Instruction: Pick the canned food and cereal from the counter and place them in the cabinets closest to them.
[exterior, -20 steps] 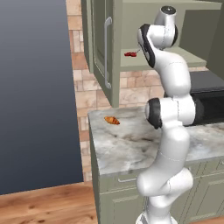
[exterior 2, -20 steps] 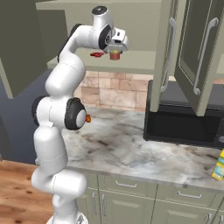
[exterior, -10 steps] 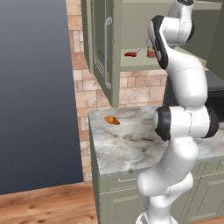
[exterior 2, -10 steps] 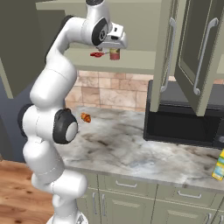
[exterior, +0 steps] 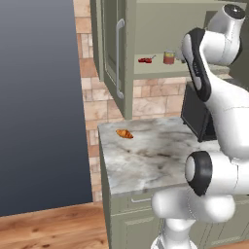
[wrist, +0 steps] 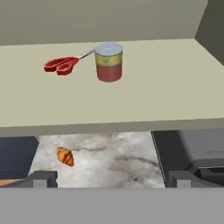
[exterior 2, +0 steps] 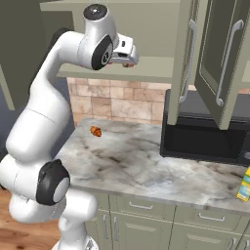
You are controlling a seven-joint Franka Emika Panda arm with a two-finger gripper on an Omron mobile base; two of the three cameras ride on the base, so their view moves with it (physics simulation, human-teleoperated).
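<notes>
Canned food (wrist: 108, 61) stands upright on the lowest shelf (wrist: 166, 96) of the open cabinets (exterior: 127, 58), free of any grip. In the hand view a small flat red thing with a stem (wrist: 62, 64) lies at the can's 9 o'clock, stem tip just beside the can. Left base view shows the same pair on the shelf: can (exterior: 168, 57), red item (exterior: 145, 60) at its 9 o'clock.

Gripper (wrist: 111, 178): fingers spread wide apart, nothing between them, well clear of the can, which sits at 12 o'clock from the fingertips. In the right base view the hand (exterior 2: 124, 52) is level with the shelf edge.

Counter (exterior 2: 146, 161) below: croissant (exterior 2: 95, 131) near the back left corner. Cereal (exterior 2: 245, 183) stands at the counter's far right end, at 4 o'clock from the microwave (exterior 2: 205, 134).
</notes>
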